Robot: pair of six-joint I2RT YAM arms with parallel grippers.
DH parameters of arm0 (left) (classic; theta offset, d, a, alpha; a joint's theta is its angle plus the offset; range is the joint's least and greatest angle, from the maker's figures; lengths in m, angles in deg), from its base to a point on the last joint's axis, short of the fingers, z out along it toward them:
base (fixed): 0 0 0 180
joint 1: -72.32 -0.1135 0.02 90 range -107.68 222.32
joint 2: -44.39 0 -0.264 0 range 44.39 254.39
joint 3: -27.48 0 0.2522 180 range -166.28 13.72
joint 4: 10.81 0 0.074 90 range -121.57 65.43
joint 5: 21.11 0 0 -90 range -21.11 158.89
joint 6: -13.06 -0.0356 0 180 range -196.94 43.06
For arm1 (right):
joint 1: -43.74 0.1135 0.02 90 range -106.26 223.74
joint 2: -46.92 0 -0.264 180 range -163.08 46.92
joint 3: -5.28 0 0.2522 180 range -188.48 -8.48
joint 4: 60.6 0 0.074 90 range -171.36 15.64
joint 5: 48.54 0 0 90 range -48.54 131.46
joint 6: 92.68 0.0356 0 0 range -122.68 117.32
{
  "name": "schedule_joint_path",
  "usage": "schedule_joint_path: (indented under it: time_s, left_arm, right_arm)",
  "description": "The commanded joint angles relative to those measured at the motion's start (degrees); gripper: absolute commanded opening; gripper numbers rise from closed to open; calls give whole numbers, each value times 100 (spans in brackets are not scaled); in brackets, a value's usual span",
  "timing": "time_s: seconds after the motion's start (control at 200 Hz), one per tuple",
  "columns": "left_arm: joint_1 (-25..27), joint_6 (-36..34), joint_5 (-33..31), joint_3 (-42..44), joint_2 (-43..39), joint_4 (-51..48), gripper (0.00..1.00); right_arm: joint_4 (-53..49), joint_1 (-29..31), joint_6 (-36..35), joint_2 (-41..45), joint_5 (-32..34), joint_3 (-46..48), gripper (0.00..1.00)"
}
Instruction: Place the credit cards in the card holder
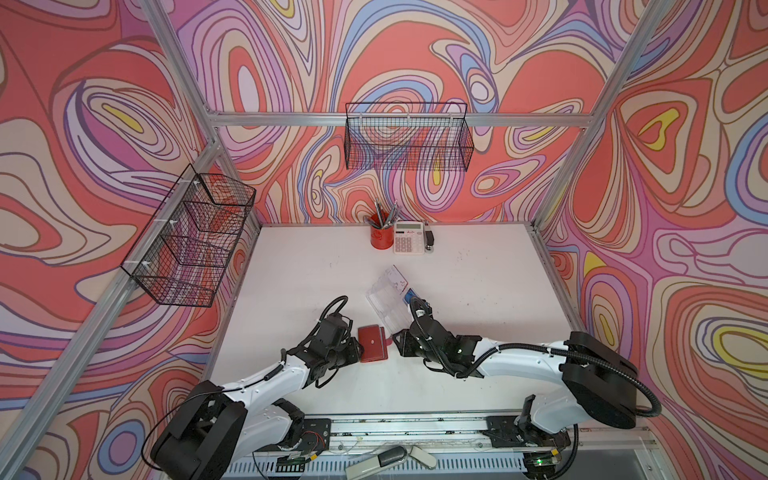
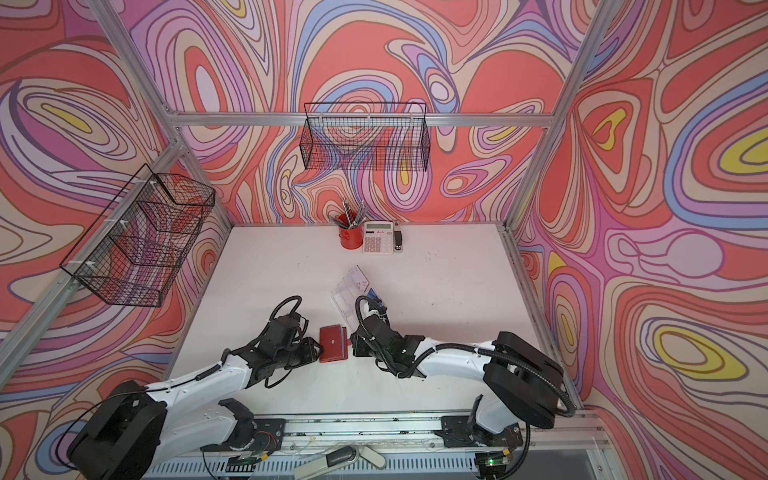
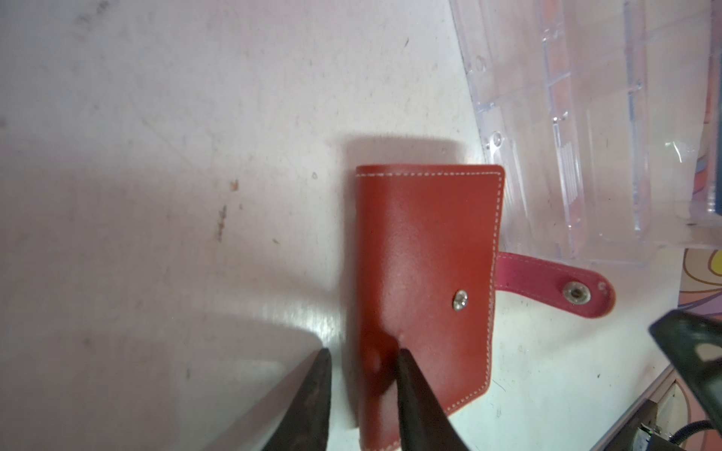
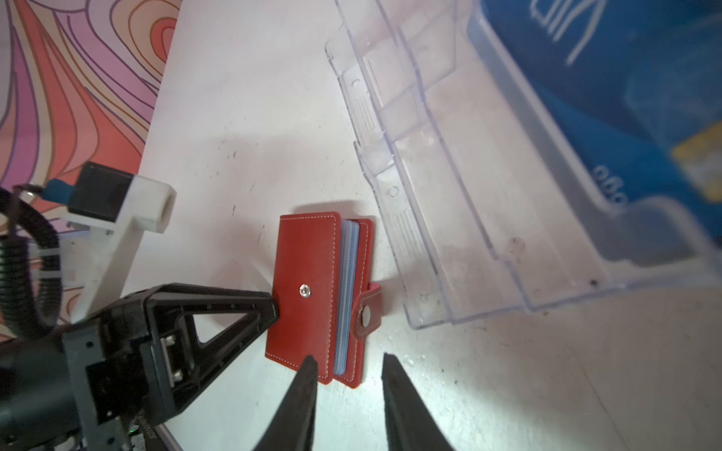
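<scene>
Jaws on left gripper slightly parted: one fingertip dents the red card wallet cover near its spine, other just off it. Right gripper jaws parted, empty, straddling wallet's open-edge corner. Blue credit card lies in clear tiered stand, just beside unsnapped wallet. Red pen cup, calculator near far edge of table.

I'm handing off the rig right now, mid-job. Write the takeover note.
Left gripper: at the red card holder's spine, one finger pressing its cover; grip unclear.
Right gripper: open, empty, by the holder's open edge.
Holder: flat on the table, strap unsnapped, covers slightly ajar.
Cards: a blue credit card in the clear tray.
Done: strap undone. Left: open the holder, slot in the cards.
</scene>
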Motion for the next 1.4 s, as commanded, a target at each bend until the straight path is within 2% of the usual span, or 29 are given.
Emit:
schedule_joint_path:
  time_s: [0.0,0.28,0.781,0.956,1.072,1.287,1.397]
  left_arm:
    - [17,-182,-248,-195,261,-228,30]
    - [17,-256,-222,-333,645,-54,30]
    - [17,-256,-189,-337,614,-39,31]
    - [19,-247,-127,-323,584,-15,31]
    - [17,-230,-105,-305,595,22,31]
    - [17,-247,-80,-319,630,35,31]
    - [17,-255,-70,-327,630,34,31]
  right_arm:
    - [-59,12,-66,-178,-19,-182,31]
    - [-247,15,-165,-473,119,-483,29]
    - [-675,8,-156,-702,552,-754,23]
    - [-664,12,-198,-785,501,-850,19]
    - [-677,7,-227,-836,508,-910,13]
    - [-708,7,-244,-939,541,-973,12]
    - [-730,10,-253,-963,550,-1009,8]
